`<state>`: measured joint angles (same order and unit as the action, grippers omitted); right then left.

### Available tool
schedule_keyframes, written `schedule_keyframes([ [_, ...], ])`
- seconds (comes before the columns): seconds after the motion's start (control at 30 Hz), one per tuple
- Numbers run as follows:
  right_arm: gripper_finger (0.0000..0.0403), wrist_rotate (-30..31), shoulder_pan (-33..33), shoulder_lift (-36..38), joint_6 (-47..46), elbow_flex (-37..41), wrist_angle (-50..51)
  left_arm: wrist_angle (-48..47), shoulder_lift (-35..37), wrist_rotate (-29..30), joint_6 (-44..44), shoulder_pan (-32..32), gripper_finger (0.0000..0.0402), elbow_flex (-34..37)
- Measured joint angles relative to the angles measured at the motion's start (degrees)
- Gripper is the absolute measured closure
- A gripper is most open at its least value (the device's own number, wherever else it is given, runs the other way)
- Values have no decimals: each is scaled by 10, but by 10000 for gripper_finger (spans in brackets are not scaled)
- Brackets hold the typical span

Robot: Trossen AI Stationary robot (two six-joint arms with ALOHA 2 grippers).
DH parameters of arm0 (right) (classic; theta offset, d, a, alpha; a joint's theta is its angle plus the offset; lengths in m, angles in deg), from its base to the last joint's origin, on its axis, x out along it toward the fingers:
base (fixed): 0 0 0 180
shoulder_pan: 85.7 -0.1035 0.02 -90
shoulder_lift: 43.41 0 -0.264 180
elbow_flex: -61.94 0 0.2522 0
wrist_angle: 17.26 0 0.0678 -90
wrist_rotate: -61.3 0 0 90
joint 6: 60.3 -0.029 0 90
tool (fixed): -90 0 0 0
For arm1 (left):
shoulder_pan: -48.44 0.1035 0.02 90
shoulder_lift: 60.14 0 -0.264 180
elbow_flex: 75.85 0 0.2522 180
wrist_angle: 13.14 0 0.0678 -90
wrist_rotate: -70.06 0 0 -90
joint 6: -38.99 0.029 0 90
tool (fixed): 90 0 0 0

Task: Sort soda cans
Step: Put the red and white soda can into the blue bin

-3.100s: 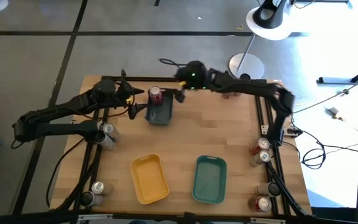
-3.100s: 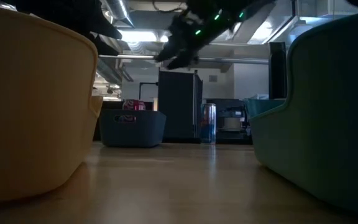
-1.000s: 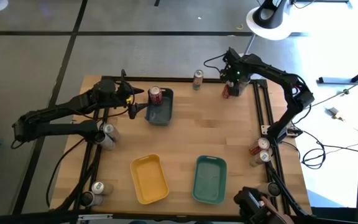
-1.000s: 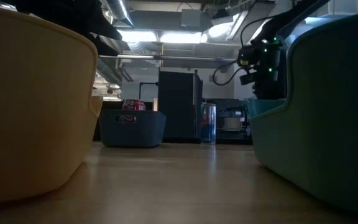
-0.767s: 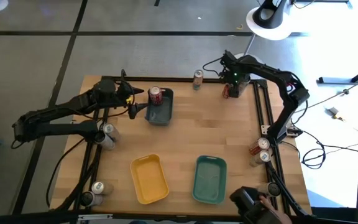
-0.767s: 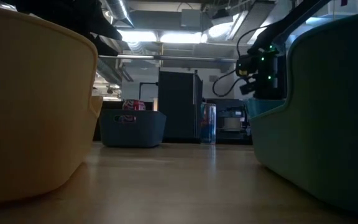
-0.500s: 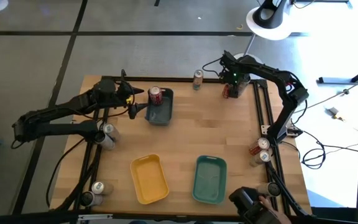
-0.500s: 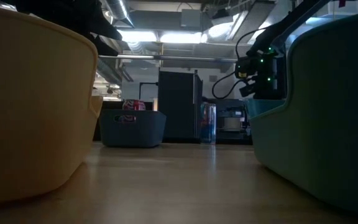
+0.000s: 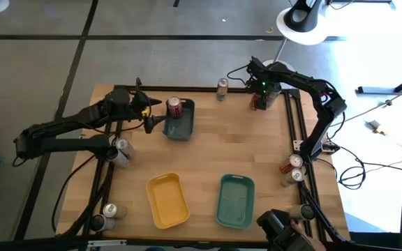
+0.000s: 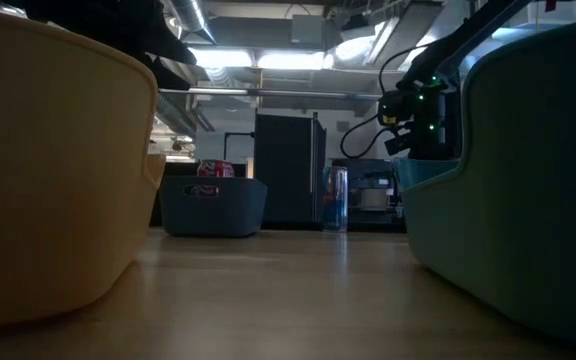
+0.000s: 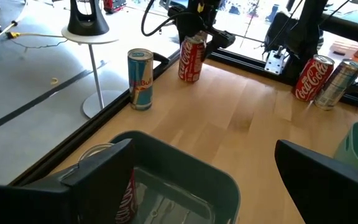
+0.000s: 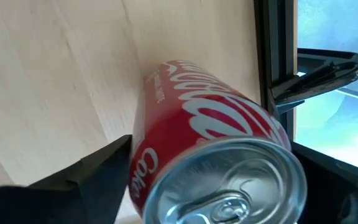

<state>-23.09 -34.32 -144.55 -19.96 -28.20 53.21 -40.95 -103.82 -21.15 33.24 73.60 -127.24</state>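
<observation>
red can now between right hand

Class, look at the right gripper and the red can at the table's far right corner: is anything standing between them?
Nothing visible does. The right gripper is already at the red can; in the right wrist view its fingers flank the upright can with bare table and the edge rail around. The blue-and-silver can stands apart beside it.

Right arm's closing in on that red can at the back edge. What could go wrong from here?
1. The red can stands close to the table's back-right edge rail; a skewed close by the right gripper, whose jaws straddle it, may push it over or off.
2. The blue-and-silver can stands close by; a low carry toward the dark blue tray might knock it.
3. The left gripper hovers beside that tray, so the arms may clash.
</observation>
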Motion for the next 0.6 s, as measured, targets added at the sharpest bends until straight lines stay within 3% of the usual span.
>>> schedule_keyframes([
  [0.17,113,-9,0,1,-24,-1,-1,0,0,0,0,0,27,0],
  [0.6,109,-7,-33,6,-85,-55,26,0,0,0,6,0,27,0],
])
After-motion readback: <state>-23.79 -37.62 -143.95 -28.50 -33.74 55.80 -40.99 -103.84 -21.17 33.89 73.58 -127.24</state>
